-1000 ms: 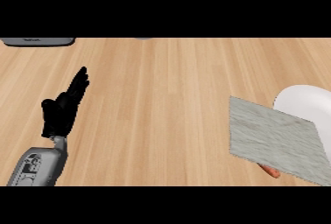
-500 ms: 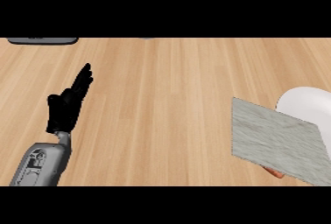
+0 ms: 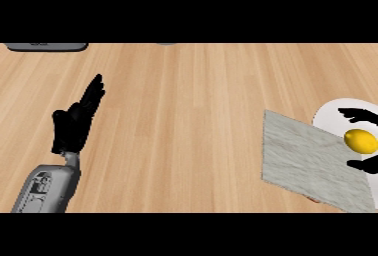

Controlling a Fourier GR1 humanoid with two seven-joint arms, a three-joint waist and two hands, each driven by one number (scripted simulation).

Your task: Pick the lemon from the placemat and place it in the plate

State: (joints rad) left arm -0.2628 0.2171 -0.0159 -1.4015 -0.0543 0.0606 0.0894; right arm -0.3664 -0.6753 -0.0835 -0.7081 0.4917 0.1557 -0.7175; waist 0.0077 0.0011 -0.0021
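The right hand (image 3: 360,117) enters at the right edge with its fingers spread open on either side of the lemon (image 3: 360,140), releasing it. The lemon sits between those fingers, over the white plate (image 3: 325,116) and just beyond the grey placemat (image 3: 310,162). The left hand (image 3: 77,119) rests far to the left, released, fingers straight, above the wooden counter (image 3: 192,100).
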